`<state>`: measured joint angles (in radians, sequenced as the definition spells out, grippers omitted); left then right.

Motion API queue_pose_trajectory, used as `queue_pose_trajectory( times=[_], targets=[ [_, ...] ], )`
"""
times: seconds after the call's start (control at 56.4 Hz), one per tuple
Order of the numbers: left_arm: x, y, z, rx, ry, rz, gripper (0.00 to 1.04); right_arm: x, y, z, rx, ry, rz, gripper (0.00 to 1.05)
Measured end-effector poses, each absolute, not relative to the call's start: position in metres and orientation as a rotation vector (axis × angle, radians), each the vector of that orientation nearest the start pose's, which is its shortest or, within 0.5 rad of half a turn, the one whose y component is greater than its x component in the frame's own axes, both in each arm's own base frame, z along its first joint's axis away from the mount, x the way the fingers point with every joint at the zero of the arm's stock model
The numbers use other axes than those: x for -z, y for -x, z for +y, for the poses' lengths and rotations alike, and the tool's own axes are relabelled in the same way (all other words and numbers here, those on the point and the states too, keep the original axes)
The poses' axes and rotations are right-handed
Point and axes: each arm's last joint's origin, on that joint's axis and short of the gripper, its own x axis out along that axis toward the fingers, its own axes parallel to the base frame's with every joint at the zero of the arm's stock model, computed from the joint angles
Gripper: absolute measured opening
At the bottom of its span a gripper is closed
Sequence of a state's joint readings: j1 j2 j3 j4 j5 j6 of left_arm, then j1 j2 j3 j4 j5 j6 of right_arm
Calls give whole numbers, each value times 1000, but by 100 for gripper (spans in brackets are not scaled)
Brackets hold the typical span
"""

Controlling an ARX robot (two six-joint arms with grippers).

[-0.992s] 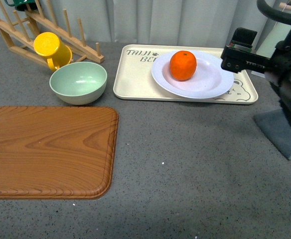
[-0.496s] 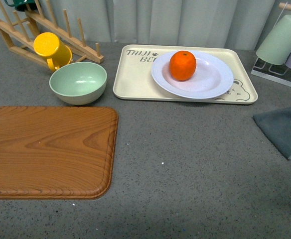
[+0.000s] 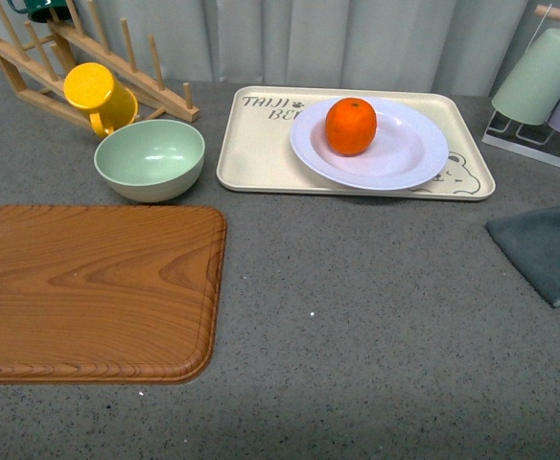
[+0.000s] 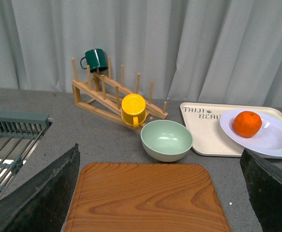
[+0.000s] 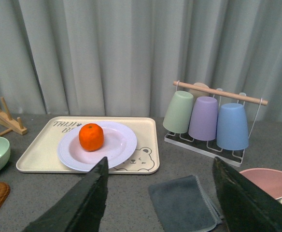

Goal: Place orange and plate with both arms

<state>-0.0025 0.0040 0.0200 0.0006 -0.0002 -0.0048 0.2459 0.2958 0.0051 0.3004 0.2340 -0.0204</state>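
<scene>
The orange rests on the left part of the white plate, which sits on the beige bear tray at the back of the counter. Neither arm shows in the front view. In the left wrist view my left gripper is open above the wooden board, well short of the orange and plate. The right wrist view has my right gripper open with nothing in it, held back from the orange and plate, over the grey cloth.
A wooden cutting board lies front left, with a pale green bowl behind it. A yellow mug hangs on the wooden rack. A grey cloth and a cup rack stand right; a pink bowl is beside them.
The right arm, seen at the right edge of the front view a second ago, has drawn back out of that view. Orange and plate have not moved.
</scene>
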Motion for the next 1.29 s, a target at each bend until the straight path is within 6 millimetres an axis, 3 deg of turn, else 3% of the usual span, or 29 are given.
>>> queue_pose_trajectory(
  times=[0.337,0.478,0.726,1.293],
  targets=[
    [-170,-97,0,2,5,-17,98,-168,-108,6,-36,11,-6,2],
    [-170,-97,0,0,5,-17,98,-165,-98,0,-4,10,-3,1],
    [-170,-97,0,0,5,-17,98,-165,-98,0,-4,10,-3,1],
    [-170,-97,0,0,5,-17,98,-165,-98,0,-4,9,-3,98]
  ],
)
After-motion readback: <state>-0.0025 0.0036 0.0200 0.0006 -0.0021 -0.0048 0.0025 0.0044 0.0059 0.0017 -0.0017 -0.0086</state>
